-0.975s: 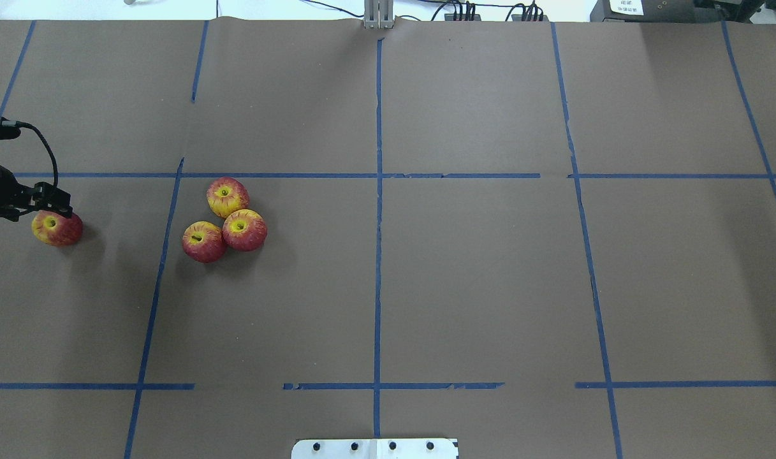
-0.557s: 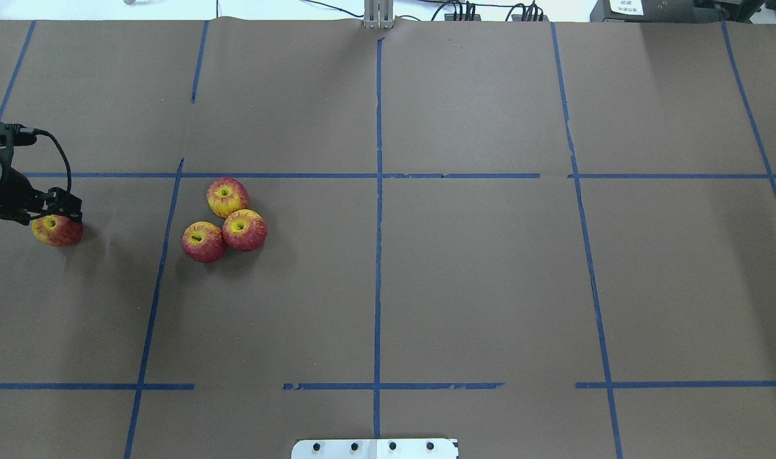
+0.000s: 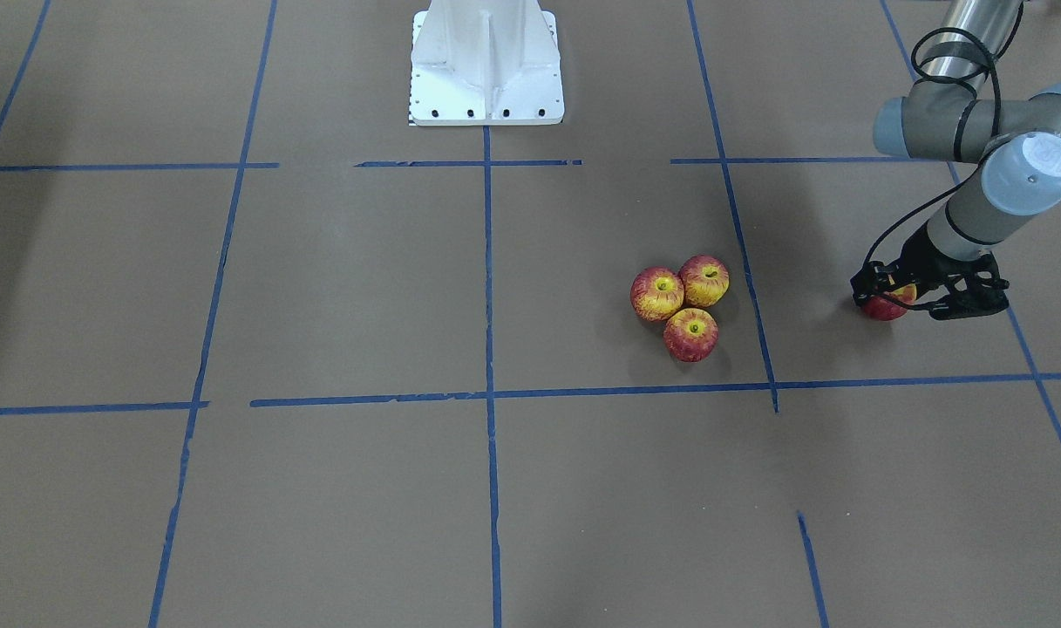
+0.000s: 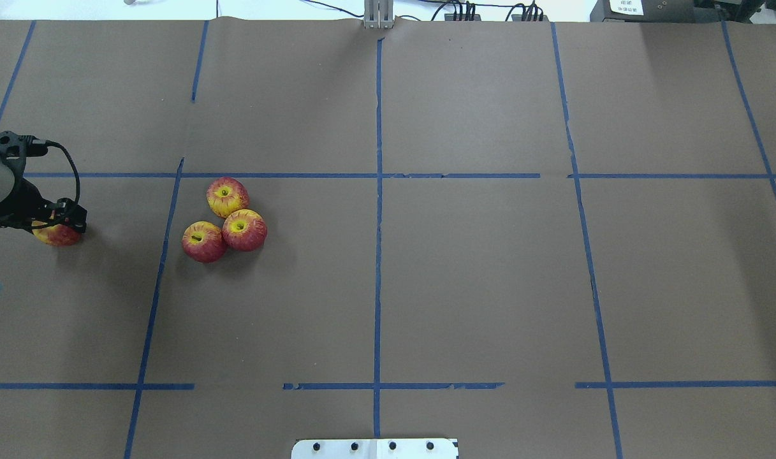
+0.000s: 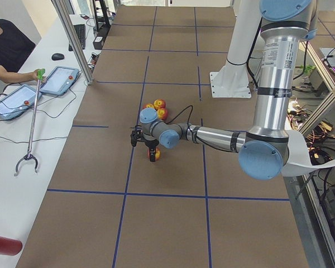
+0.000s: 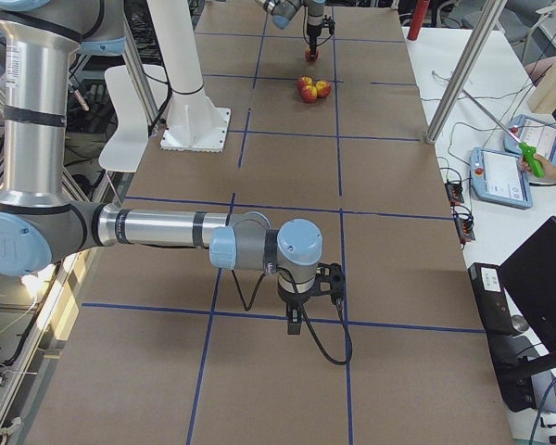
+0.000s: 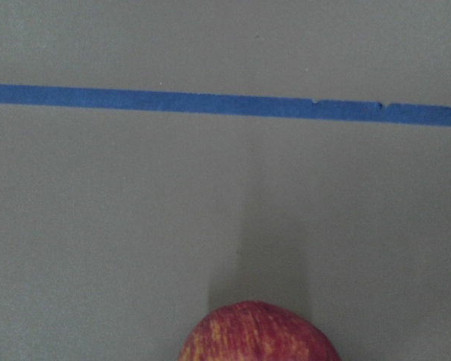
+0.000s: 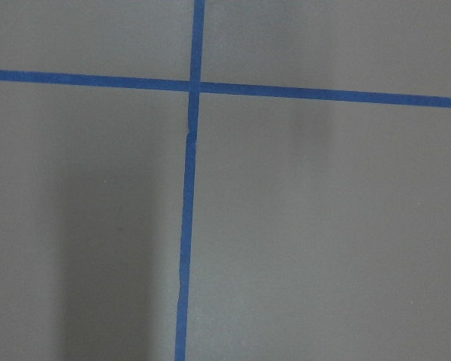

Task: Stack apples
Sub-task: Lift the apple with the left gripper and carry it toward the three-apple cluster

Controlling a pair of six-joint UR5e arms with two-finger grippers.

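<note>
Three apples lie touching in a cluster left of the table's middle; the cluster also shows in the front view. A fourth apple lies alone near the left edge. My left gripper hangs right over it, open, with its fingers down around the apple. The left wrist view shows only the apple's top at the bottom edge. My right gripper shows only in the exterior right view, low over bare table, far from the apples; I cannot tell its state.
Brown paper with blue tape lines covers the table. The white robot base stands at the near edge. In the exterior left view an operator holds a grabber stick over a side table with tablets.
My left gripper has moved right and down over the lone apple and now covers most of it. The three clustered apples have not moved.
</note>
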